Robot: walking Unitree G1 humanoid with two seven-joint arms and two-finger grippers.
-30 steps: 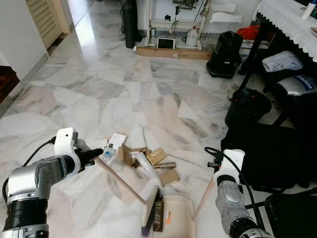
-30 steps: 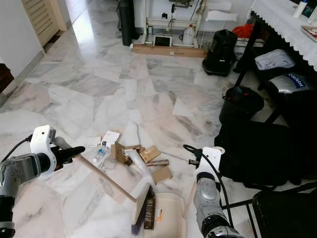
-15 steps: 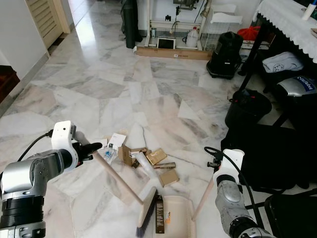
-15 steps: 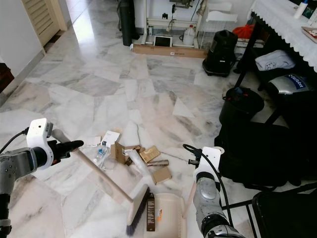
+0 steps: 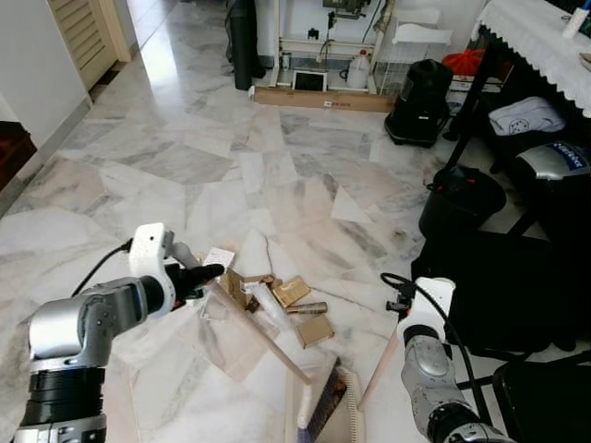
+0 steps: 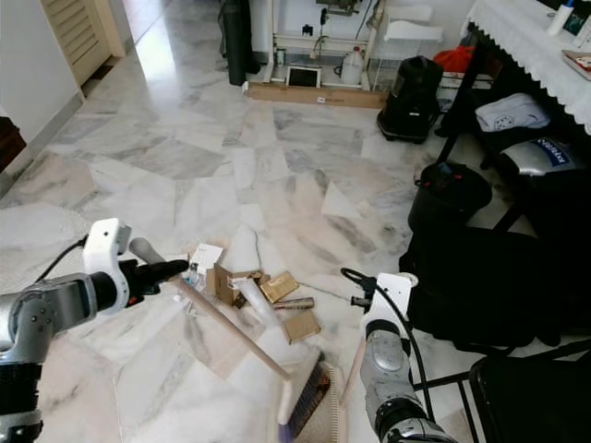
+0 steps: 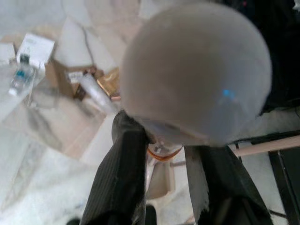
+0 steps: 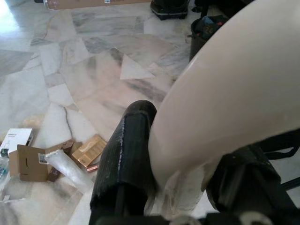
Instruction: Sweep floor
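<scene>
The left pincer (image 5: 205, 274) is clenched on the top end of the broom handle (image 5: 259, 323), out over the marble floor (image 5: 185, 166) at the robot's left. The wooden handle slants down and to the right – its brush head (image 5: 319, 406) rests near the bottom edge, at the cream dustpan (image 5: 349, 420). Just beyond the handle lies a litter pile: a white carton (image 5: 220, 257), a small clear bottle (image 7: 21, 77), a torn cardboard box (image 5: 235, 287), a clear plastic wrapper (image 5: 268, 305), a gold packet (image 5: 292, 291) and a brown card (image 5: 315, 330). To the right, the right pincer (image 8: 183, 187) grips the pale upright handle of the dustpan (image 5: 379, 367) – its fingers (image 8: 124, 154) close around it. A black bin (image 5: 460, 198) stands well beyond, on the right.
</scene>
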